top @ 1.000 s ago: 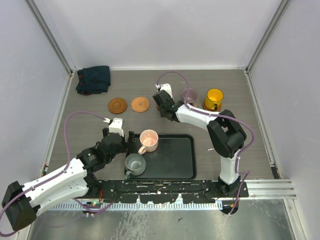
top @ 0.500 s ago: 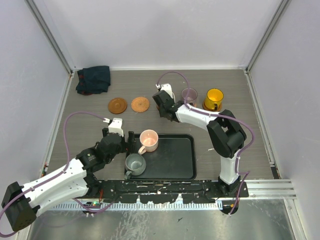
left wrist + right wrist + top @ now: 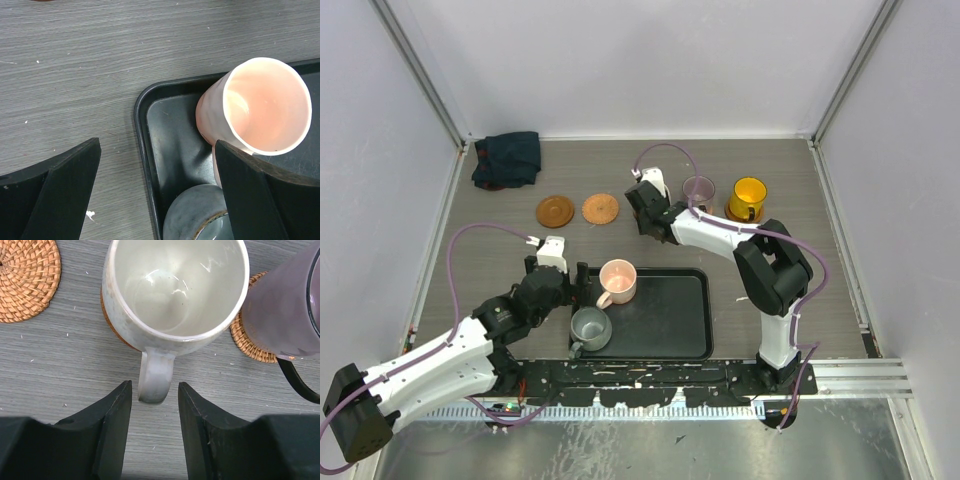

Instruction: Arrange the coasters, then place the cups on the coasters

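Right hand (image 3: 154, 392) straddles the handle of the cream-white mug (image 3: 175, 285), fingers parted with a sliver of gap on either side, so nothing is pinched; the mug looks set down and free. It stands on a dark coaster (image 3: 114, 330), close beside the mauve mug (image 3: 285, 305) on its woven coaster (image 3: 250, 347). The yellow mug (image 3: 750, 195) sits further along that row. Two coasters lie bare: a woven one (image 3: 600, 208) and a dark one (image 3: 555, 211). Left hand (image 3: 157, 150) hangs spread wide over the black tray (image 3: 142, 130) corner, one finger near the pink mug (image 3: 265, 105), probably lining up that grasp; the grey-green mug (image 3: 195, 215) waits beside it.
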Tool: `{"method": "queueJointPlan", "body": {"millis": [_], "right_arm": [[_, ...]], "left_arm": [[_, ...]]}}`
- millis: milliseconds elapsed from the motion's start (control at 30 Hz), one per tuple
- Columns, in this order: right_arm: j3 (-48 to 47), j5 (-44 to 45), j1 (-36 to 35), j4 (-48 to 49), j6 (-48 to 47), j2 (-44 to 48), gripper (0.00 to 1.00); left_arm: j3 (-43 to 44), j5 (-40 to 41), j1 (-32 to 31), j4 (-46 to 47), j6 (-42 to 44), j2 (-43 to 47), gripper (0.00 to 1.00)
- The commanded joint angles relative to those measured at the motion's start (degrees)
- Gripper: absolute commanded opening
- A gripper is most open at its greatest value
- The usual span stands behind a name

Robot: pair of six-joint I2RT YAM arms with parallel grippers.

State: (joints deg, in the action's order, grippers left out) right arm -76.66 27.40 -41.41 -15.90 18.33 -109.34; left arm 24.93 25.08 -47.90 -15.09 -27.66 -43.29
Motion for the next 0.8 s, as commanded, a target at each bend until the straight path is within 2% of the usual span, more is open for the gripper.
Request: {"method": "queueJointPlan", "body": {"millis": [0,167,500,767], "right_arm": [[-0.41,0.98,-0.33,0.34,0.39,1.28,0.50],[1.42,0.08,-0.38,1.00,-0.10,4.59,0.63],[5.39,-1.60,-0.42,3.89,-2.20,17.81,0.65],[11.31,6.83,-0.29,6.71,-3.26,30.65,0.68]], "left_arm": [[0.34,0.23,-0.15,1.95,-0.38,0.45,0.98],[0.47,-0.49,-0.22,2.13,0.45,0.73,0.98],[1.37,-8.94,-0.15,1.73,6.87,2.67,0.98],[4.37,-15.84,-0.20,-0.38,9.72,-0.57,0.98]]}}
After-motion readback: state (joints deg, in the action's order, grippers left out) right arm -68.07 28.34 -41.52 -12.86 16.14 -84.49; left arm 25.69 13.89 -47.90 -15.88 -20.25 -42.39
